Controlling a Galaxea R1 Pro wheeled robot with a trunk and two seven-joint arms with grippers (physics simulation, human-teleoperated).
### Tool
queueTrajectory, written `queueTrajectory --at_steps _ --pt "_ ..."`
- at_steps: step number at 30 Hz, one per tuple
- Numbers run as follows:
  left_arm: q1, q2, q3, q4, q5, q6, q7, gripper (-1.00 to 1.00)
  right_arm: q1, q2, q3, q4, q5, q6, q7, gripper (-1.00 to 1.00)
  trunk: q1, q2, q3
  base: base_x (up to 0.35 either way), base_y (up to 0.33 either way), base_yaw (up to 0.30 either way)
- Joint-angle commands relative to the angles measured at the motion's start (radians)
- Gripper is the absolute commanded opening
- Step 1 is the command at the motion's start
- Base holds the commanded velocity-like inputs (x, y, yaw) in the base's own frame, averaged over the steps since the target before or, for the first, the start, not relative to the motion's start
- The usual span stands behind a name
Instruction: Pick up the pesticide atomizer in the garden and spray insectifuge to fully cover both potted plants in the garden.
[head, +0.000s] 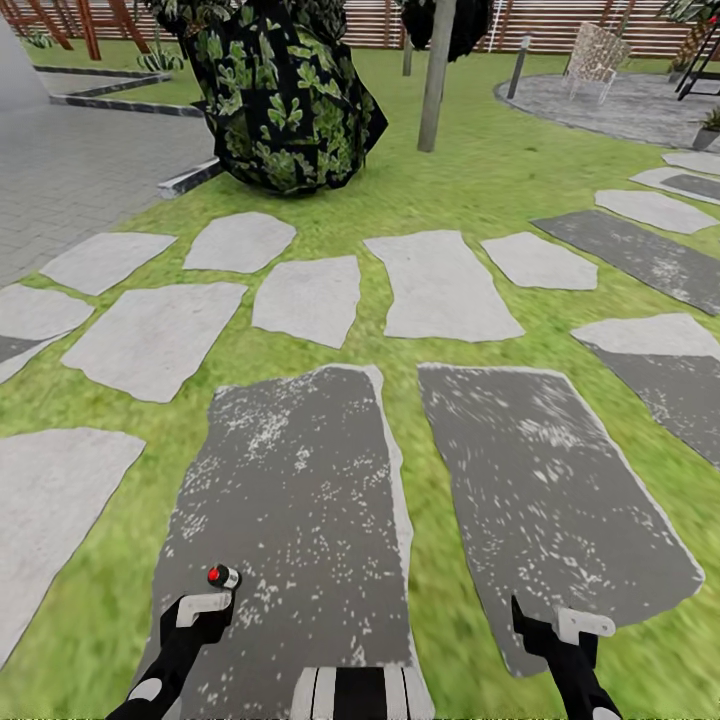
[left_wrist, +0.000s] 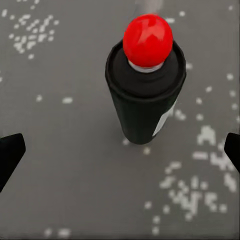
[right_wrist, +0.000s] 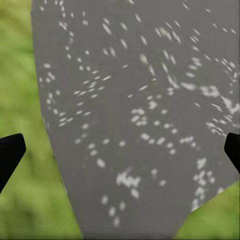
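The pesticide atomizer (head: 222, 577) stands upright on a dark grey paving slab (head: 300, 500), just ahead of my left gripper (head: 204, 604). In the left wrist view the atomizer (left_wrist: 145, 95) is a dark bottle with a round red top and a white label strip. It sits ahead of the open left gripper (left_wrist: 120, 155), whose fingertips (left_wrist: 10, 152) are spread wide and not touching it. My right gripper (head: 566, 628) hangs open and empty over a second dark slab (right_wrist: 140, 115). A small plant in a grey pot (head: 708, 130) shows at the far right edge.
Pale stepping stones (head: 310, 298) cross the lawn ahead. A big dark leafy bush (head: 290, 100) and a grey trunk (head: 437, 75) stand beyond them. Grey paving (head: 70, 170) lies at the left. A round paved patch with a white chair (head: 596, 55) lies before the slat fence (head: 560, 25).
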Motion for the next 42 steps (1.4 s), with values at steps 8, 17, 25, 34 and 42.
queueTrajectory --at_steps 8,17,25,34,42 --pt "0.0 -0.001 -0.001 0.001 -0.002 -0.002 -0.001 1.0 0.0 0.0 0.0 0.001 0.002 -0.003 0.0 1.0 0.0 0.0 -0.005 0.066 0.0 0.0" --pt "0.0 0.0 0.0 0.001 0.003 -0.002 -0.001 1.0 0.0 0.0 0.0 0.001 0.002 -0.003 0.0 1.0 0.0 0.0 -0.005 0.08 0.0 0.0" --pt "0.0 0.0 0.001 0.001 0.005 -0.003 -0.001 1.0 0.0 -0.001 0.0 0.001 0.002 -0.003 0.0 1.0 0.0 0.0 -0.005 0.053 -0.046 0.0" --pt "0.0 0.0 -0.001 0.001 0.005 -0.004 -0.001 1.0 0.0 0.0 0.0 0.001 0.002 -0.003 0.0 1.0 0.0 0.0 -0.007 0.002 -0.002 0.0" --pt "0.0 0.0 -0.001 0.001 0.002 -0.005 -0.001 1.0 0.0 0.0 0.0 0.001 0.002 -0.003 0.0 1.0 0.002 -0.001 -0.034 0.0 0.0 0.0"
